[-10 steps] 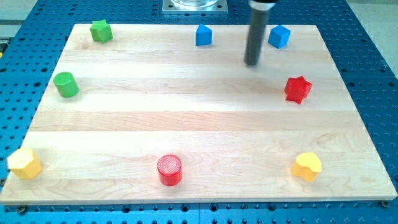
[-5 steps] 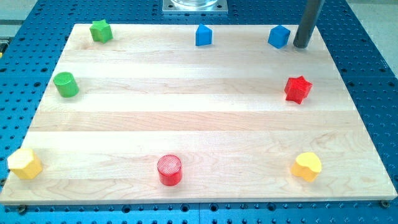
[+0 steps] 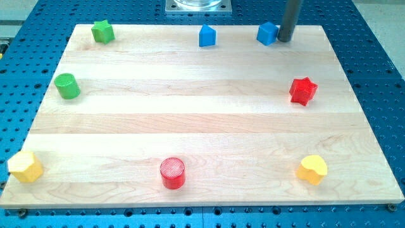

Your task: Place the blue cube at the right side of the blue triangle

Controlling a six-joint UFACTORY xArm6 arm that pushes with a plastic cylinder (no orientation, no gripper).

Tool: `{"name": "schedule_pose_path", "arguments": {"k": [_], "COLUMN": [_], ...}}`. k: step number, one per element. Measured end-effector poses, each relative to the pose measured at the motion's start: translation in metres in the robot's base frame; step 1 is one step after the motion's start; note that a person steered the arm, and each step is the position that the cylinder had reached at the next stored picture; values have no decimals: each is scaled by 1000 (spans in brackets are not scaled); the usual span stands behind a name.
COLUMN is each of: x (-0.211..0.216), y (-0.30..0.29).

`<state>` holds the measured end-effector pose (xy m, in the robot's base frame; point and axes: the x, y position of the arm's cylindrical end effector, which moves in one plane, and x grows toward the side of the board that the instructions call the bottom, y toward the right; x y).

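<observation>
The blue cube (image 3: 267, 33) sits near the top edge of the wooden board (image 3: 202, 126), right of centre. The blue triangle (image 3: 207, 35) stands to its left at the top middle, with a gap of bare board between them. My tip (image 3: 284, 40) is at the cube's right side and touches it.
A green star (image 3: 102, 31) is at the top left, a green cylinder (image 3: 66, 85) at the left, a red star (image 3: 303, 90) at the right. A yellow block (image 3: 25, 166), a red cylinder (image 3: 172, 172) and a yellow block (image 3: 312, 169) line the bottom.
My tip went from left of the cube around to its right side, then moved left and pushed the blue cube a little toward the triangle.
</observation>
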<state>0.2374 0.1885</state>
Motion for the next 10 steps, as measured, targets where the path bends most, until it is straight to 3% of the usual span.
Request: {"name": "schedule_pose_path", "arguments": {"k": [1,3,5,7,9,10], "x": [-16,2,4,29,-13,-23], "y": [39,-42,-42,-89,-82,-130]}}
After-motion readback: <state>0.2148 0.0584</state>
